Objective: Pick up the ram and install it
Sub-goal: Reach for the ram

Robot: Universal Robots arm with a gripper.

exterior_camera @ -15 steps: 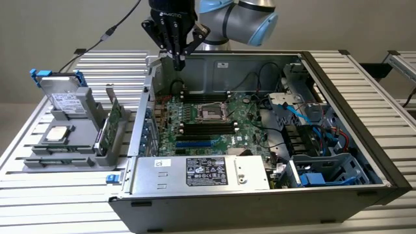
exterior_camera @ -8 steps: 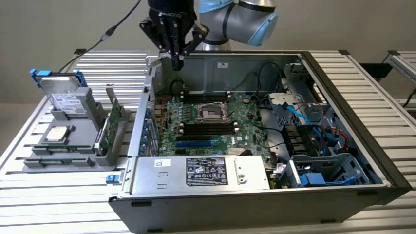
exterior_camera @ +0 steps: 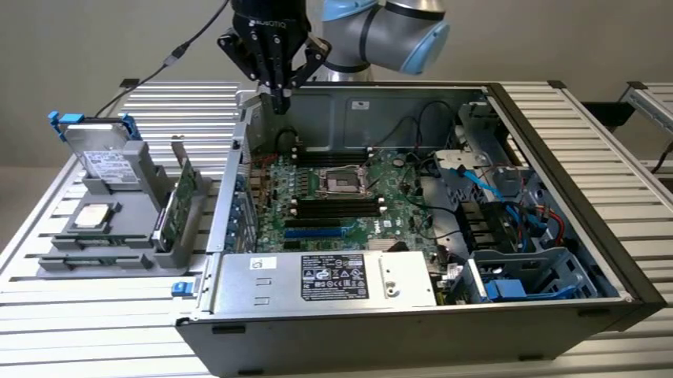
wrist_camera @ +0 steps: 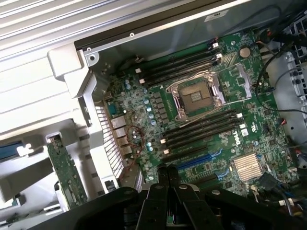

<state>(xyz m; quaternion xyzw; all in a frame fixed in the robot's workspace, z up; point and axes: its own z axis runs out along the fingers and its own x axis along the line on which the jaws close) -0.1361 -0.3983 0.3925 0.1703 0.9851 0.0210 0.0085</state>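
While jaws stand closed, the ram [exterior_camera: 93,261] seems half-hidden in a tray [exterior_camera: 118,189].

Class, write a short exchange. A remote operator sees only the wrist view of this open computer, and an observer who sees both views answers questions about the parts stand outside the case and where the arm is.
Operator: My wrist view gives me the motherboard. What is stored outside the case?
Observer: On the exterior view's left, a hard drive with blue handles stands upright in a grey holder.
Operator: And where is the end effector relative to the case?
Observer: The end effector hangs shut above the case's open inside, toward the exterior view's left.
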